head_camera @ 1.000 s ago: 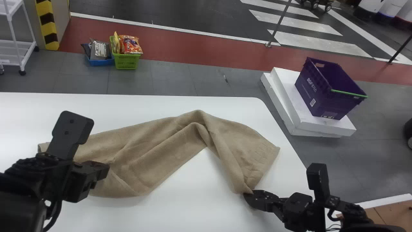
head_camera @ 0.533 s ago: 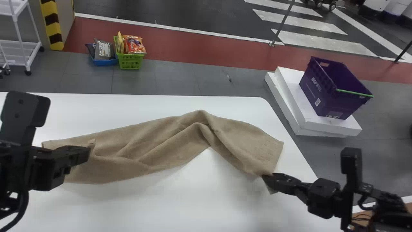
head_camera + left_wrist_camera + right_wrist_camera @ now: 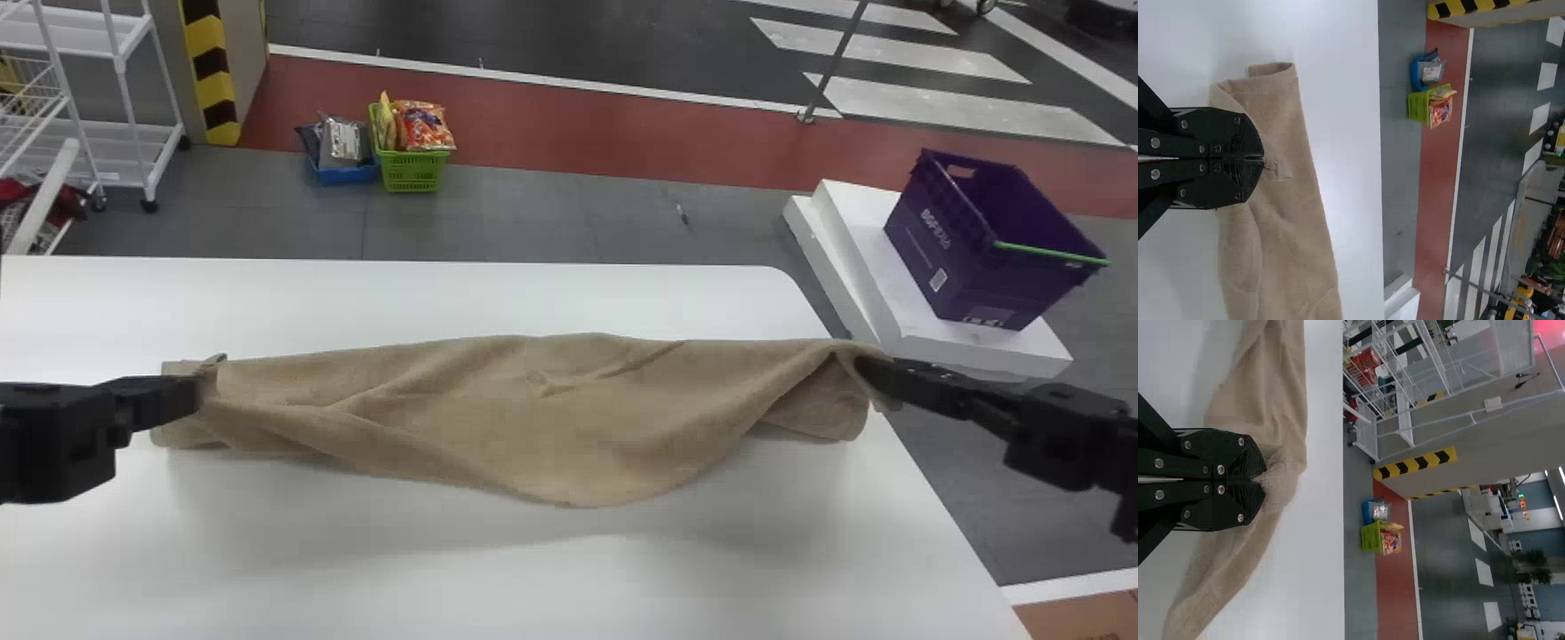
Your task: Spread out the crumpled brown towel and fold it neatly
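The brown towel [image 3: 551,409] is stretched sideways between both grippers, its lower edge sagging in the middle over the white table. At its left end my left gripper [image 3: 200,391] is shut on the cloth; in the left wrist view the tips of the left gripper [image 3: 1263,159] meet on the towel [image 3: 1291,233]. My right gripper [image 3: 867,360] holds the other end near the table's right edge, where a corner hangs folded below it. The right wrist view has the right gripper [image 3: 1263,479] closed on a bunched bit of the towel [image 3: 1265,393].
The white table [image 3: 498,587] ends at the right beside a purple crate [image 3: 987,240] on white blocks [image 3: 853,258]. Beyond the far edge, a green basket [image 3: 413,171] and a blue basket [image 3: 347,173] stand on the floor, with a white rack [image 3: 133,133] at the left.
Both grippers have moved apart, left one leftward and right one rightward and farther from the robot. The towel's bend has straightened into a wide stretched strip. The head view has shifted slightly left.
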Controlling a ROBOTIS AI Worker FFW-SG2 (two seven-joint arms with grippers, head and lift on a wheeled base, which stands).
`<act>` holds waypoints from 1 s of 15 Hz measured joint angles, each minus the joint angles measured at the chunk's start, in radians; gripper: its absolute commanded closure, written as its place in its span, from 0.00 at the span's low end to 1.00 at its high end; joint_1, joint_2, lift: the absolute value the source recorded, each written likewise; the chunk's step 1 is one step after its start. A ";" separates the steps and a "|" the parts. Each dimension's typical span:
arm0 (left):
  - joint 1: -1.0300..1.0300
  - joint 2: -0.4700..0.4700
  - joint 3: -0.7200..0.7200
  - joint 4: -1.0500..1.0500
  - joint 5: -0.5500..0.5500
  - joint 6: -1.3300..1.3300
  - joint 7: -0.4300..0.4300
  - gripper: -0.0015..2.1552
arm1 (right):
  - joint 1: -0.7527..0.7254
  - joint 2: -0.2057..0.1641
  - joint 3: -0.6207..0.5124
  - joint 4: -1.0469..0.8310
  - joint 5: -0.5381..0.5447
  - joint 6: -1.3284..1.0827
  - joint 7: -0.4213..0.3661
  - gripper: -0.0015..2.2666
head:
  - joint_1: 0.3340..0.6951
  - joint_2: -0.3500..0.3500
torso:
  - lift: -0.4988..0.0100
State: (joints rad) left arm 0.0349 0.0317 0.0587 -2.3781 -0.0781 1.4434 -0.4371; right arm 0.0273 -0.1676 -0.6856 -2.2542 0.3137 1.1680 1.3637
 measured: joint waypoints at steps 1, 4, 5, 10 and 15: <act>-0.001 0.000 0.009 -0.007 0.006 0.003 0.001 0.64 | -0.019 -0.013 0.000 0.001 0.022 0.007 0.000 0.63 | 1.00 0.12 | 0.73; -0.004 -0.001 0.039 -0.016 0.022 0.019 0.002 0.64 | -0.070 -0.050 0.006 0.033 0.083 0.016 0.000 0.63 | 1.00 0.10 | 0.73; -0.002 -0.001 0.047 -0.018 0.024 0.022 0.002 0.64 | -0.074 -0.053 0.009 0.037 0.093 0.018 0.000 0.63 | 1.00 0.10 | 0.73; 0.076 -0.001 0.088 -0.039 0.036 0.017 0.004 0.64 | 0.074 0.000 0.009 0.014 0.092 -0.080 0.000 0.63 | 1.00 0.12 | 0.73; 0.134 0.000 0.122 -0.045 0.038 0.002 0.002 0.64 | 0.203 0.028 -0.016 0.029 0.081 -0.237 0.000 0.63 | 1.00 0.13 | 0.73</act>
State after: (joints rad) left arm 0.1692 0.0314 0.1803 -2.4236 -0.0405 1.4456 -0.4348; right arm 0.2301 -0.1398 -0.7014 -2.2254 0.3942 0.9310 1.3637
